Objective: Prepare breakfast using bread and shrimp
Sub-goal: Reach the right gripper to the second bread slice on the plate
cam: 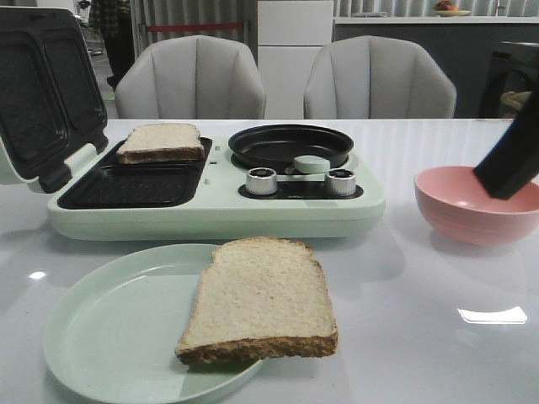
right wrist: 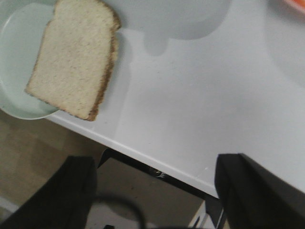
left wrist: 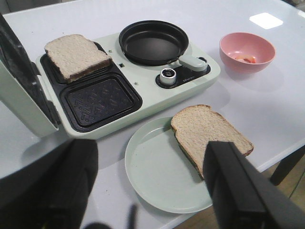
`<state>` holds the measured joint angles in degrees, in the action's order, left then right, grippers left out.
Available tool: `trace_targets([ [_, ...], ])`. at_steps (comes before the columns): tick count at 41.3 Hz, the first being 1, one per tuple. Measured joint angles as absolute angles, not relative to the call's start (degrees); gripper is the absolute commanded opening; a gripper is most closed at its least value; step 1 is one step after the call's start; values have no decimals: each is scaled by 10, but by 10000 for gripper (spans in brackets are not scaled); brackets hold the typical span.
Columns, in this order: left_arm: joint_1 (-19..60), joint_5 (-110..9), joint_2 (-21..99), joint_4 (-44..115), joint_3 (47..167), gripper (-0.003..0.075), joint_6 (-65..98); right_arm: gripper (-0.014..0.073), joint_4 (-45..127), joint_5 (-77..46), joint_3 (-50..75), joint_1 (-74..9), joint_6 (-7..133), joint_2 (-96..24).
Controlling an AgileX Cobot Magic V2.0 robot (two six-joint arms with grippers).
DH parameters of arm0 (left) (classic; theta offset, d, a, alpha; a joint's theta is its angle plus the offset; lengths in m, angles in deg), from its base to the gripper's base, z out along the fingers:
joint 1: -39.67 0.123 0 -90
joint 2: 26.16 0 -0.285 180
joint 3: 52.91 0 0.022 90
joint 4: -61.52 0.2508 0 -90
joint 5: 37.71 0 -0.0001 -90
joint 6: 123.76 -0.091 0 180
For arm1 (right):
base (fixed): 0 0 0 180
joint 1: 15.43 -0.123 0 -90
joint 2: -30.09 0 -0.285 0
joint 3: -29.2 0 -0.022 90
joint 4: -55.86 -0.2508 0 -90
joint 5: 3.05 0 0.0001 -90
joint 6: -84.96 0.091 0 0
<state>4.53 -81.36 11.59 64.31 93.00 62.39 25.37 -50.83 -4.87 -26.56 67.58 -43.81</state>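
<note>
One bread slice (cam: 259, 299) lies half on a pale green plate (cam: 109, 337) at the table's front, overhanging the plate's right rim. A second bread slice (cam: 161, 141) rests in the rear slot of the sandwich maker (cam: 210, 215). The shrimp (left wrist: 245, 58) show as small orange-pink bits inside the pink bowl (left wrist: 247, 50) on the right. My left gripper (left wrist: 147, 186) is open and holds nothing; it hangs above the plate's near side. My right gripper (right wrist: 157, 186) is open and holds nothing; it sits over the table's front edge. One of its black fingers (cam: 511, 156) shows above the bowl (cam: 472, 206).
The sandwich maker's lid (cam: 42, 84) stands open at the left. Its front slot (cam: 130, 187) holds nothing. A black frying pan (cam: 290, 145) and two knobs (cam: 261, 180) sit on its right half. Two grey chairs (cam: 189, 80) stand behind the table.
</note>
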Motion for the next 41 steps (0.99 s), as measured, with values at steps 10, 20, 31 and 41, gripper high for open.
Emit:
trace_targets([
  [10,45,-814,116,643,930,521,624,606,96,-494,-48,-275,550,-551],
  [20,45,-813,116,643,930,521,624,606,-60,-488,-46,-275,415,-632],
  [31,45,-805,116,643,930,521,624,606,-181,-488,-43,-275,314,-706],
  [41,45,-803,116,643,930,521,624,606,-213,-486,-27,-275,300,-764],
])
